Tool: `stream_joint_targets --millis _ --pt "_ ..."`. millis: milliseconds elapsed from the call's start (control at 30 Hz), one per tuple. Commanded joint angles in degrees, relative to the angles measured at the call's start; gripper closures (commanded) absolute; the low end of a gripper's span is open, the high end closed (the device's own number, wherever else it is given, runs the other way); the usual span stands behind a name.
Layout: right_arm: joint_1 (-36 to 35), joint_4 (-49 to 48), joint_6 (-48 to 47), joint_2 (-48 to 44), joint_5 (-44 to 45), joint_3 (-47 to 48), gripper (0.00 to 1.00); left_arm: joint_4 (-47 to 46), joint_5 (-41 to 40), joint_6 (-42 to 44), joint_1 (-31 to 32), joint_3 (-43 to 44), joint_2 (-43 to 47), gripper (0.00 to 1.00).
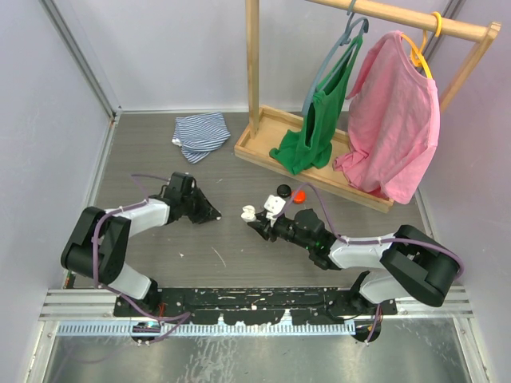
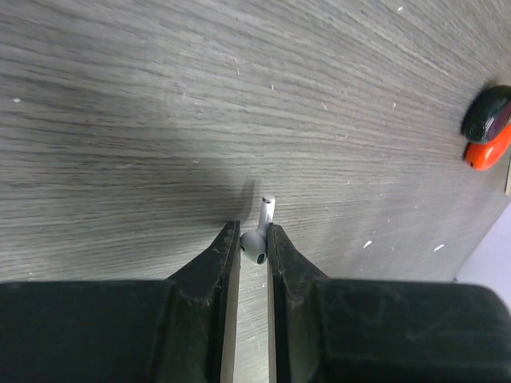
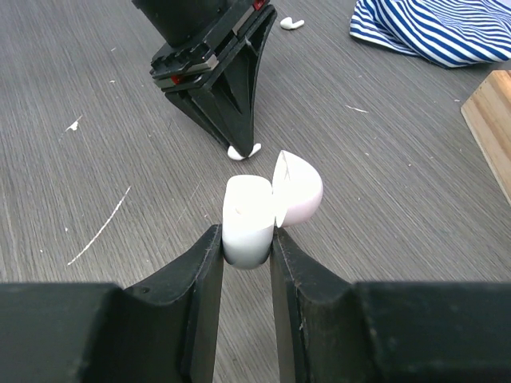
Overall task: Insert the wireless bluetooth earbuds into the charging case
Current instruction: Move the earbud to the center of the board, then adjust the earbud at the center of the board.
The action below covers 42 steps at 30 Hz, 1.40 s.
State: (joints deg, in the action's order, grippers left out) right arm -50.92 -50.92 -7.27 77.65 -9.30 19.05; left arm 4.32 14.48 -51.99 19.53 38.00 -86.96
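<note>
Two grippers are seen low over the grey table [image 1: 239, 263]; the left gripper [image 2: 253, 230] is closed on a white earbud [image 2: 254, 247], which is pinched between the fingertips with its stem pointing outward, close to the table surface; the right gripper [image 3: 246, 239] is clamped around the white charging case [image 3: 247, 209], whose lid [image 3: 299, 187] is hinged open; the case is held near the left fingertips; a second white earbud [image 3: 291, 23] is seen lying on the table beside a striped cloth [image 3: 439, 28].
</note>
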Motion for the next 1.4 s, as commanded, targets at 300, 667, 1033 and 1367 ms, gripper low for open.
stream_joint_targets --millis 300,667,1033,1367 --pt "-0.6 -2.1 -1.1 0.0 -0.2 2.2 0.99 0.9 -1.4 -2.6 -0.8 -5.3 1.8 0.68" --pt "-0.8 -1.5 -1.4 0.3 -0.1 2.6 0.99 1.9 -2.4 -2.1 -1.0 -6.6 4.4 0.73" --pt "-1.1 -1.0 -1.7 0.9 -0.1 3.0 0.99 5.8 -5.7 -1.1 2.3 -2.0 8.6 0.72" --pt "-1.4 -0.5 -2.0 1.2 0.0 3.3 0.99 4.8 -5.6 -1.2 4.2 1.5 5.4 0.72"
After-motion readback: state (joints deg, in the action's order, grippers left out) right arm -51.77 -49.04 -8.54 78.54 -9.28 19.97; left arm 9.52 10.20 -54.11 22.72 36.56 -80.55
